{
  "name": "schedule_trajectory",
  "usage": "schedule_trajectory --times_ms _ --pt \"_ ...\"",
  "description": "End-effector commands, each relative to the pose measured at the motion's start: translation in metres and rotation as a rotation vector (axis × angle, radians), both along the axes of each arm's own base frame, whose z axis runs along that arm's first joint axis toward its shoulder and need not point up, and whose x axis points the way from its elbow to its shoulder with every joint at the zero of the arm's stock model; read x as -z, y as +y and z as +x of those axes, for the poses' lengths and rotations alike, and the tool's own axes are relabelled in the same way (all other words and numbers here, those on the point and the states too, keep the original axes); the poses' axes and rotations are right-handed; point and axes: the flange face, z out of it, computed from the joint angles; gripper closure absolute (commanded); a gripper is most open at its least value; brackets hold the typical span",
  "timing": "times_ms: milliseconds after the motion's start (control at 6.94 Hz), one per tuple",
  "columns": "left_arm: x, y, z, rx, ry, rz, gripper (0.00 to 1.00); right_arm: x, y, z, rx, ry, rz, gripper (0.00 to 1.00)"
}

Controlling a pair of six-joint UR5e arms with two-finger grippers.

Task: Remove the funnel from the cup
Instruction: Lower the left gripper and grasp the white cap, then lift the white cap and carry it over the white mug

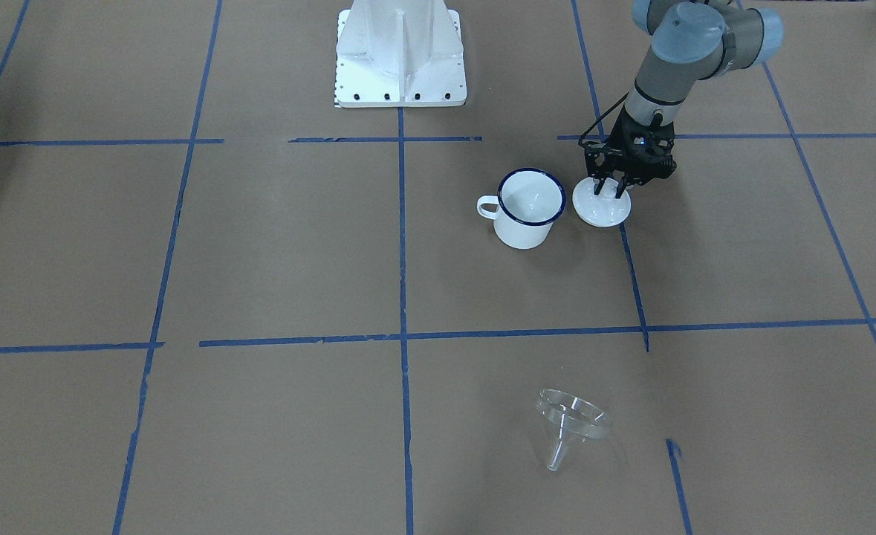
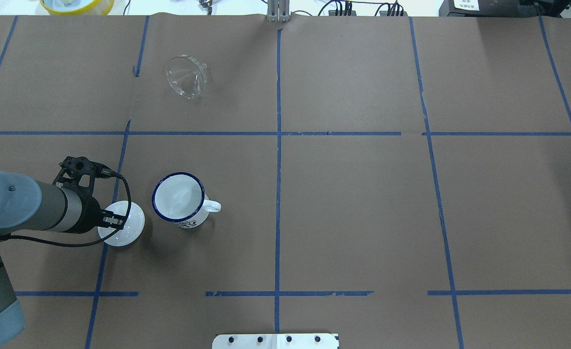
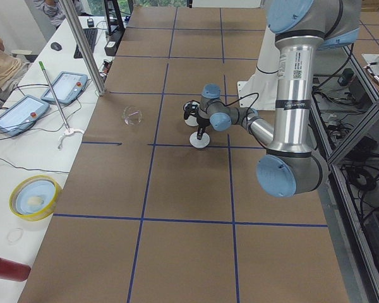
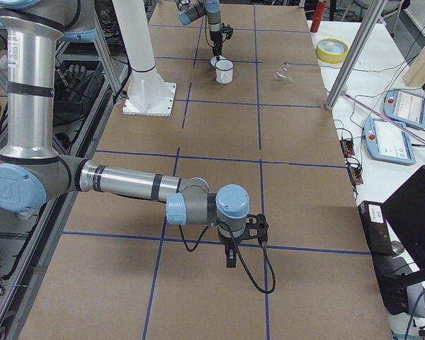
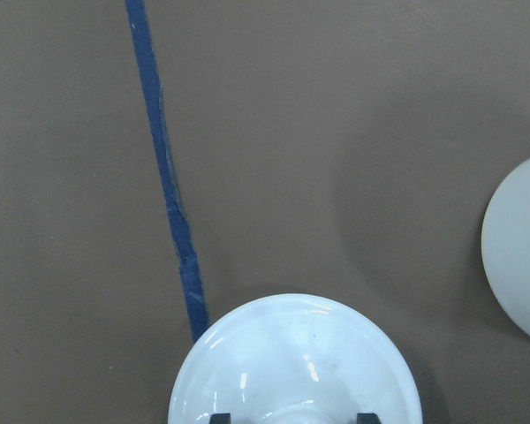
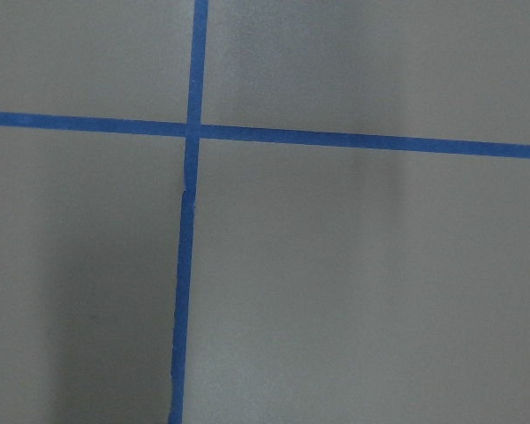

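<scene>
The clear funnel (image 1: 568, 423) lies on its side on the brown table, far from the cup and out of it; it also shows in the overhead view (image 2: 187, 77). The cup (image 1: 528, 212), a white mug with a dark blue rim, stands upright and empty (image 2: 178, 198). My left gripper (image 1: 607, 187) is down over a round white lid (image 1: 601, 209) next to the cup. Its fingers straddle the lid's knob with small gaps, but I cannot tell whether it is closing (image 5: 287, 419). My right gripper (image 4: 230, 261) hangs over bare table far from these things; I cannot tell its state.
The white robot base (image 1: 400, 56) stands at the robot's edge of the table. Blue tape lines (image 1: 402, 245) divide the brown surface. Tablets, a yellow bowl (image 3: 35, 197) and a metal post (image 3: 82, 47) are on the operators' side beyond the funnel.
</scene>
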Motion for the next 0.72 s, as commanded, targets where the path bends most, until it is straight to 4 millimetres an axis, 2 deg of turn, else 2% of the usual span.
schedule_trajectory --times_ms 0,144,288,432,576 --pt "0.014 0.002 -0.014 0.007 0.024 0.017 1.00 0.000 0.000 0.000 0.000 0.000 0.000 0.00" --pt "0.031 0.018 -0.052 0.009 0.050 0.039 1.00 0.000 0.000 0.000 0.000 0.000 0.000 0.00" --pt "0.052 0.016 -0.086 0.016 0.100 0.017 1.00 0.000 0.000 0.000 0.000 0.000 0.000 0.00" --pt "0.072 0.016 -0.104 0.028 0.110 -0.003 1.00 0.000 0.000 0.000 0.000 0.000 0.000 0.00" --pt "0.093 0.014 -0.103 0.037 0.117 -0.009 1.00 0.000 0.000 0.000 0.000 0.000 0.000 0.00"
